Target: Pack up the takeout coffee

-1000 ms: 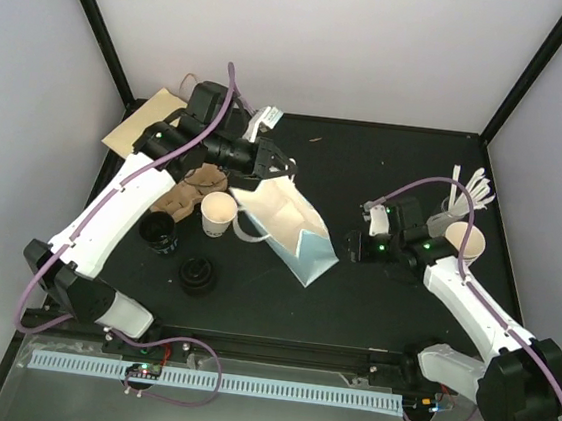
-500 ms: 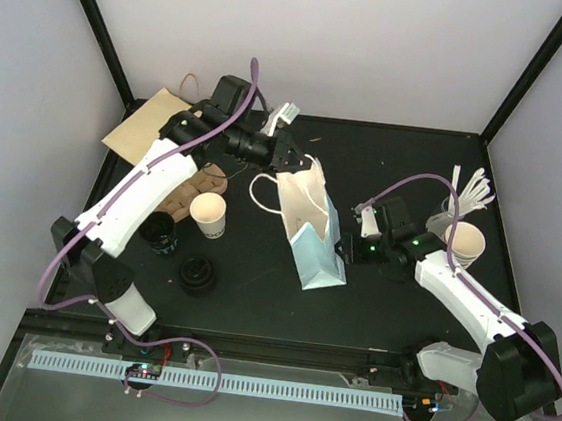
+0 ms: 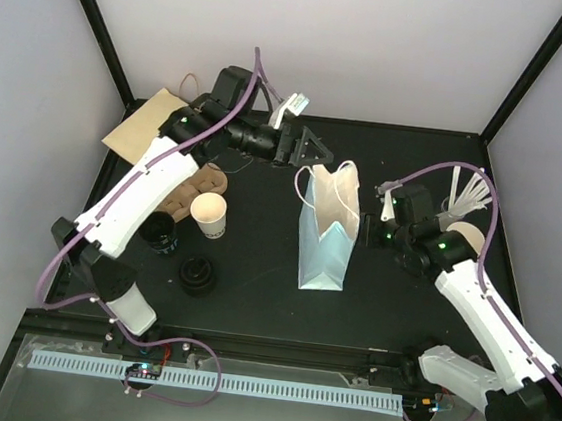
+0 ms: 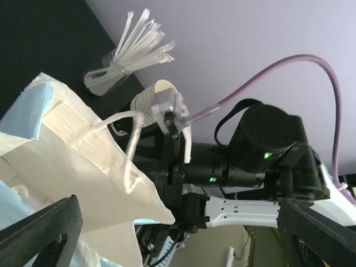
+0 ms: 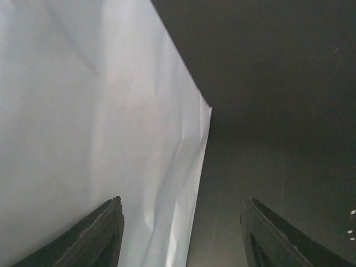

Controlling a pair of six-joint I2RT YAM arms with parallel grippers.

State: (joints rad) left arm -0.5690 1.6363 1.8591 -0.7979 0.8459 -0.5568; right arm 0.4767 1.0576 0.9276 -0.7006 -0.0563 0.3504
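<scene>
Top external: small white paper cup without lid (image 3: 158,228) upright on black table (image 3: 252,298), left side, well apart from pale paper bag (image 3: 326,245). Probably light, crushable; gentle mid-wall grip advisable. Left jaws released, empty; right jaws likewise.

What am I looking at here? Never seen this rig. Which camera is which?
These are two robot arms bolted at the near edge of a table. The overhead picture looks down on both arms, and the other two pictures come from a camera on each wrist. A white-and-blue paper bag stands upright mid-table. The left end effector is open near the bag's handles, and the right end effector is open beside its side wall. Neither holds anything. A lidless white paper cup, black lids, straws and a cup stack sit around the bag.
</scene>
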